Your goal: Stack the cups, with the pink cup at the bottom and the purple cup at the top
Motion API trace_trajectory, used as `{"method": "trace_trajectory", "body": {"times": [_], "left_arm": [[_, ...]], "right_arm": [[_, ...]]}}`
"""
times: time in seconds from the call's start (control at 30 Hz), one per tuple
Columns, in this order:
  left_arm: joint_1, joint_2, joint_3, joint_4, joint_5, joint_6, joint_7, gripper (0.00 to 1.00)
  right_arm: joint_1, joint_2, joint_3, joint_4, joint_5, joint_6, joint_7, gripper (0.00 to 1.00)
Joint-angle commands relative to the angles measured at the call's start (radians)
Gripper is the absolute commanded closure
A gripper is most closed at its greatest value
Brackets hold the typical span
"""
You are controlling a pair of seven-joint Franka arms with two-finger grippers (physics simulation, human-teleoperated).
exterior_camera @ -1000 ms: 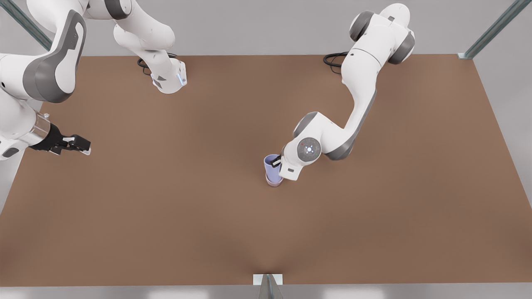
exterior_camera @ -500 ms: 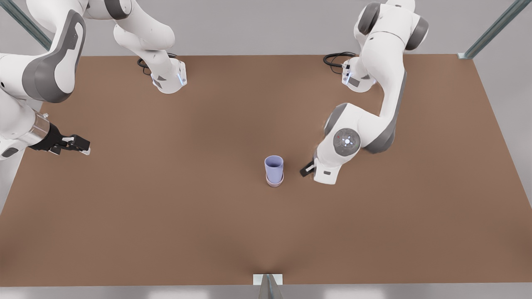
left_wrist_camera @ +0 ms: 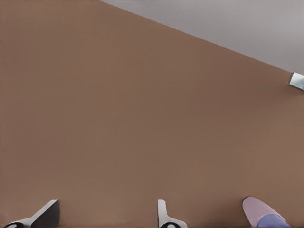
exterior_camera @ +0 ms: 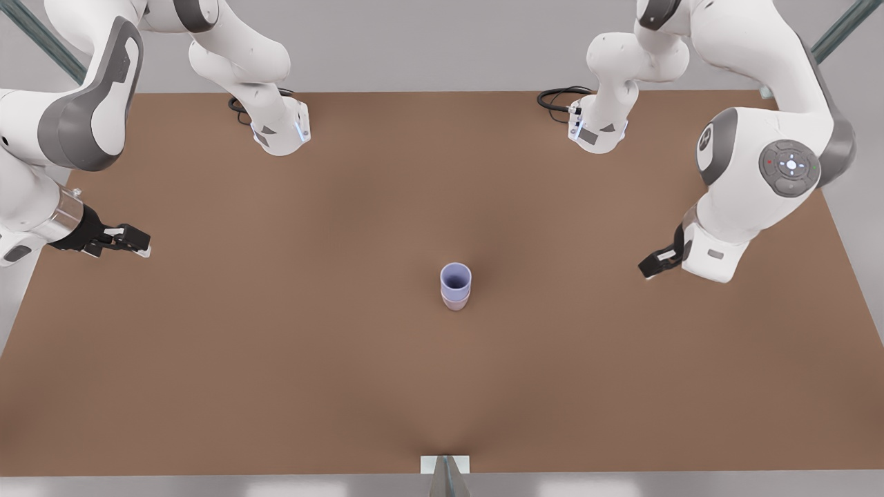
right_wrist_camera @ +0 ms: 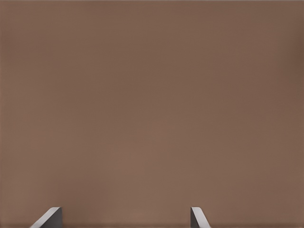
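My front camera looks steeply down from high over the near edge across the whole tabletop [exterior_camera: 276, 359] toward both arm bases, while each wrist camera stares close along bare tabletop past its own fingertips, the left sharing the stacked cups [left_wrist_camera: 263, 216].

The desk [exterior_camera: 276, 359] is a flat matt brown, smooth and without grain — more like board than wood. At its middle the purple cup [exterior_camera: 456, 277] and the pink cup [exterior_camera: 455, 301] beneath it look like smooth matt plastic. The arms beside the desk wear glossy white shells with satin grey joint covers. Metal struts [exterior_camera: 825, 45] at the desk's far corners have a dull brushed sheen.
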Motion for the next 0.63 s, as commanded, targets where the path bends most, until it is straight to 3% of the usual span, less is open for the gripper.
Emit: {"method": "trace_trajectory", "body": {"times": [0.0, 0.6], "left_arm": [[0.0, -0.003, -0.005, -0.001, 0.033, -0.034, 0.413, 0.0], [-0.003, 0.004, -0.005, 0.007, 0.032, -0.035, 0.413, 0.0]], "right_arm": [[-0.001, -0.001, -0.001, 0.0, 0.001, 0.0, 0.0, 0.0], [-0.001, -0.001, -0.001, 0.0, 0.001, 0.0, -0.002, 0.0]]}}
